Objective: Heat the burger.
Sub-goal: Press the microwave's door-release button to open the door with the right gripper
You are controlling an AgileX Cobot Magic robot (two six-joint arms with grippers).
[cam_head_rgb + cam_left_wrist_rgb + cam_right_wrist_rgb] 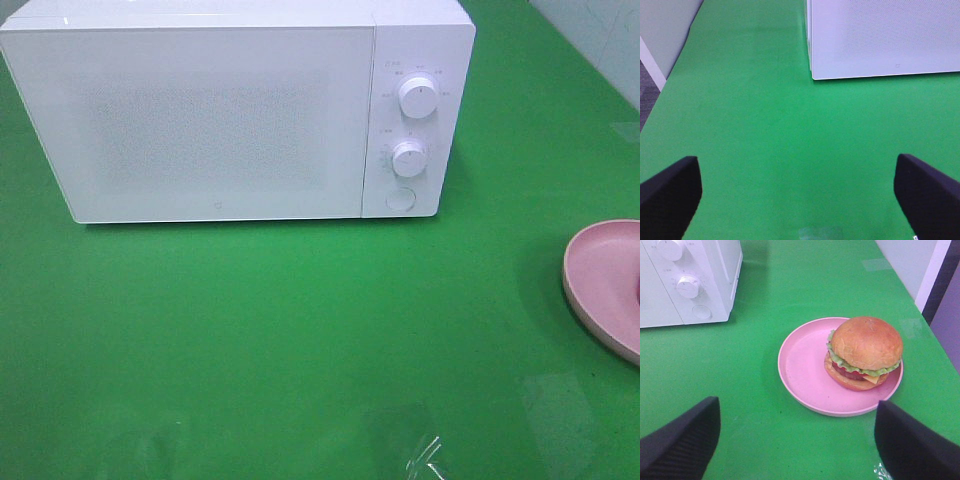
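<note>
The burger (864, 352), with golden bun, green lettuce and red tomato, sits on the right part of a pink plate (805, 370) in the right wrist view. In the high view only the plate's edge (605, 280) shows at the right border and the burger is out of view. The white microwave (230, 110) stands at the back with its door shut. My right gripper (797, 440) is open and empty, short of the plate. My left gripper (797, 197) is open and empty over bare green cloth, before the microwave's left corner (880, 40). Neither gripper shows in the high view.
The microwave has two knobs (417, 97) and a round button (400, 199) on its right panel. The green cloth (300, 320) covers the table. The table's right edge (925, 315) runs close behind the plate. The left edge (660, 95) drops to a grey floor.
</note>
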